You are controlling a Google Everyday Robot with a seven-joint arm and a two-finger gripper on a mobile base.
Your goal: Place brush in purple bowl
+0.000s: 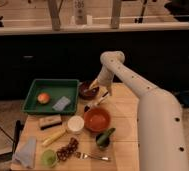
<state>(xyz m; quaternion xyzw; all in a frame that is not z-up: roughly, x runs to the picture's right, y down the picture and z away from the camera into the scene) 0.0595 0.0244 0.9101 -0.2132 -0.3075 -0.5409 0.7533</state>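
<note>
Slanting down-left, brush (97, 101) hangs from tool (105, 94).

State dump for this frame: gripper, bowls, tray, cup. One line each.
gripper: over the purple bowl's right edge, at the table's far side
brush: slanted in the air below the gripper, dark end down near the orange-red bowl, not in either bowl
purple bowl: upright, contents unclear
orange-red bowl: upright, looks empty
green tray: holds an orange fruit and a blue-grey pad
white cup: upright
</note>
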